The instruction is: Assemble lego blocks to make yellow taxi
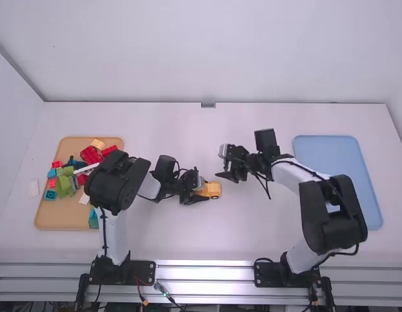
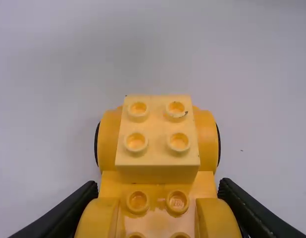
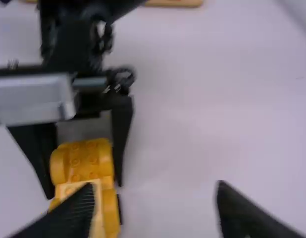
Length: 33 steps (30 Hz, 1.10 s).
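Left tool (image 1: 201, 189) clasping yellow toy car (image 1: 213, 189), right tool (image 1: 222, 164) spread wide nearby

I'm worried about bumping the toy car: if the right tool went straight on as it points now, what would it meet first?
Probably the white table: the right tool seems to point past the yellow car, though depth is unclear.

Lab, arms (image 1: 116, 182) on metal rail (image 1: 204, 272)
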Each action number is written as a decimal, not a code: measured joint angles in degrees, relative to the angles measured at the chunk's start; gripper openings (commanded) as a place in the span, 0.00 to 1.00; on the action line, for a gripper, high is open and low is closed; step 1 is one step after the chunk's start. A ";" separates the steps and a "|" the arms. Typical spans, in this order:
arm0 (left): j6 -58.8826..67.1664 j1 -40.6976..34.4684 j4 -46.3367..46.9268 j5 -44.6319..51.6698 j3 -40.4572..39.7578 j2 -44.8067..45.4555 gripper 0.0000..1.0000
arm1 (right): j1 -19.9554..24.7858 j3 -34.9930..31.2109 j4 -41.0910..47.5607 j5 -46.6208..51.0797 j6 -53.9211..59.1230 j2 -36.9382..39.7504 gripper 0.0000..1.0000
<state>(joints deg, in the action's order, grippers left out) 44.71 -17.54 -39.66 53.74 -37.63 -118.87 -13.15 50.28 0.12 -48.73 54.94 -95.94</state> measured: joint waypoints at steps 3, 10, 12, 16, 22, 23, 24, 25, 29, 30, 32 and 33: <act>0.59 0.00 1.75 -0.42 -1.16 0.00 0.56 | 0.79 0.33 1.86 2.43 -3.28 2.78 0.97; 8.46 0.00 20.41 -0.66 -10.38 0.02 0.53 | 1.42 0.33 7.21 5.31 -6.12 3.17 0.99; 10.60 0.00 24.48 -1.11 -12.35 0.02 0.56 | 1.42 0.33 7.65 5.53 -6.34 3.15 0.99; 12.70 -0.04 26.67 -2.03 -13.55 0.02 0.81 | 1.42 0.33 7.58 5.70 -6.58 3.17 0.99; 12.04 -0.09 24.98 -2.89 -13.38 0.00 0.99 | 1.42 0.33 7.54 5.86 -6.80 3.17 0.99; 11.32 -0.09 24.63 -3.06 -13.35 0.02 0.99 | 1.42 0.33 7.56 5.86 -6.67 3.15 0.99; 10.40 -0.09 24.22 -3.30 -13.35 0.00 0.99 | 1.42 0.33 7.58 5.86 -6.60 3.15 0.99; 10.23 -0.09 24.17 -3.39 -13.38 0.00 0.99 | 1.42 0.33 7.58 5.90 -6.64 3.17 0.99; 7.63 0.20 25.90 -4.31 -13.35 1.29 0.99 | 1.42 0.33 7.61 6.97 -6.56 3.15 0.99; 7.28 0.26 26.99 -4.72 -13.22 2.16 0.99 | 1.42 0.33 7.61 7.10 -6.64 3.15 0.99; 6.84 0.50 29.64 -5.25 -12.94 4.42 0.99 | 1.42 0.33 7.61 7.23 -6.58 3.15 0.99; 6.64 0.81 32.00 -5.60 -12.68 6.84 0.99 | 1.42 0.33 7.56 7.34 -6.67 3.15 0.99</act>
<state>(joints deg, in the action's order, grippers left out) 51.35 -16.73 -7.66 48.14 -50.30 -112.03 -11.73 50.61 7.68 -41.39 48.27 -92.79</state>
